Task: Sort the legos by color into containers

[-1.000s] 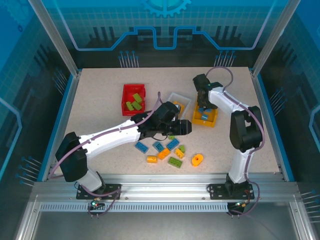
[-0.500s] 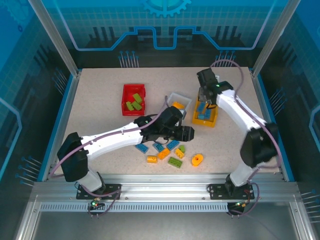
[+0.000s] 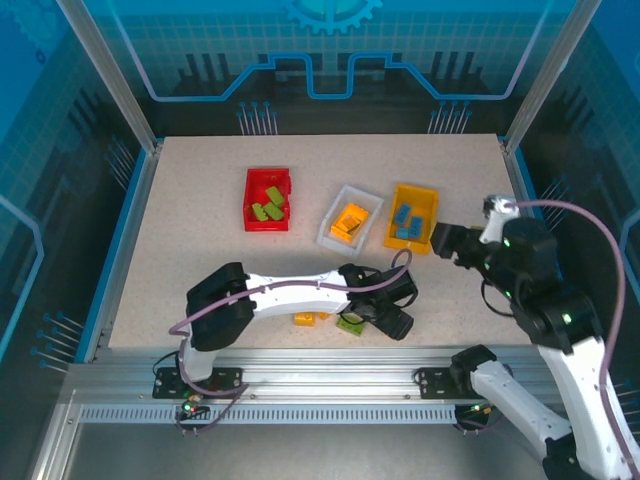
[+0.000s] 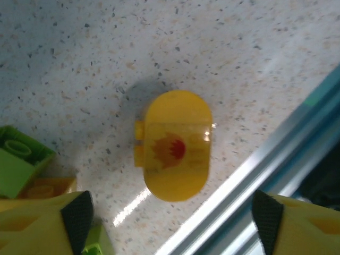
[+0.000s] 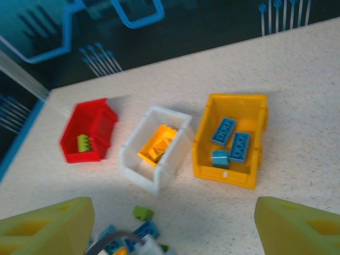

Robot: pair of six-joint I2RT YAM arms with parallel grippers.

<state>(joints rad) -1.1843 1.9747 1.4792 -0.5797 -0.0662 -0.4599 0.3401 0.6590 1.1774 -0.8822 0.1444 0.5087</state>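
My left gripper [image 4: 172, 212] hangs wide open and empty, with the yellow rounded brick [image 4: 172, 146] just ahead between its fingers, so I'd drop straight, centre it and pinch its narrow sides, clear of the green brick [image 4: 18, 164] by one finger.

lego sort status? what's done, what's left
Done: green bricks in the red bin, orange lego in the white bin, three blue bricks in the yellow bin. In hand: nothing gripped. The left gripper hangs open over the yellow oval piece on the table; the right gripper is open and empty. Left: that piece plus loose bricks, green, blue and orange, by the left arm.
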